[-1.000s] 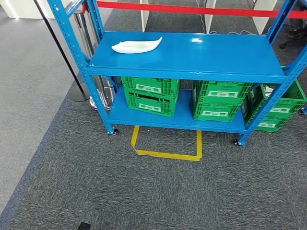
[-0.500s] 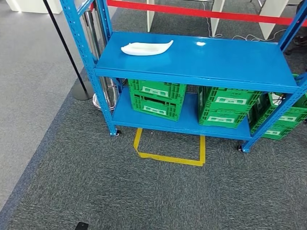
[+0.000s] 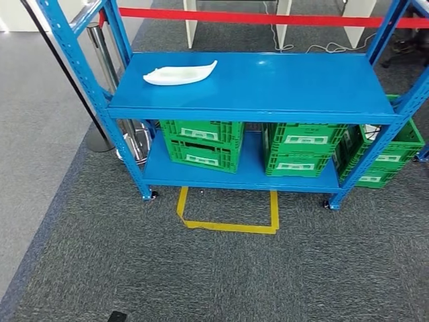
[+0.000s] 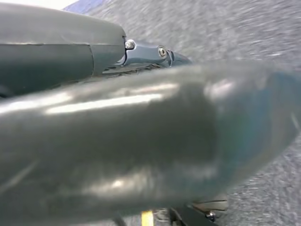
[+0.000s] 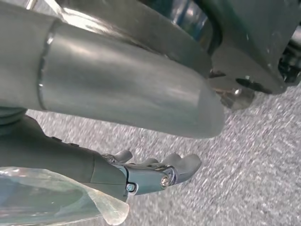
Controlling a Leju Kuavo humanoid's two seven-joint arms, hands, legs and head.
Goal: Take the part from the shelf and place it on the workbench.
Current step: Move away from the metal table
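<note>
The right hand [image 5: 156,172] hangs by the robot's side over grey carpet, its dark fingers [image 5: 184,165] lying fairly straight and close together with nothing between them that the right wrist view shows; whether they count as spread or drawn in I cannot tell from this angle. The left hand [image 4: 149,52] is mostly hidden behind a blurred grey cover, with just a dark jointed piece peeking out, so the state of its fingers cannot be told either. Neither hand touches anything belonging to the task. From the head view, the long white boat-shaped plastic part [image 3: 179,72] lies flat on the upper deck of the blue steel shelf [image 3: 303,84], toward its left end and nearer the back edge, with bare blue surface to its right. Beneath, on the lower deck, stand green slotted plastic crates [image 3: 205,142], and more of them sit to the right. A yellow tape outline [image 3: 228,218] marks the dark grey carpet [image 3: 202,275] just in front of the shelf, and a red barrier band [image 3: 263,17] runs behind it. By my reading the task has barely begun: the part is untouched, the robot stands well short of reaching it, and the approach, the grasp, the carry and the setting down on the tabletop all remain.
</note>
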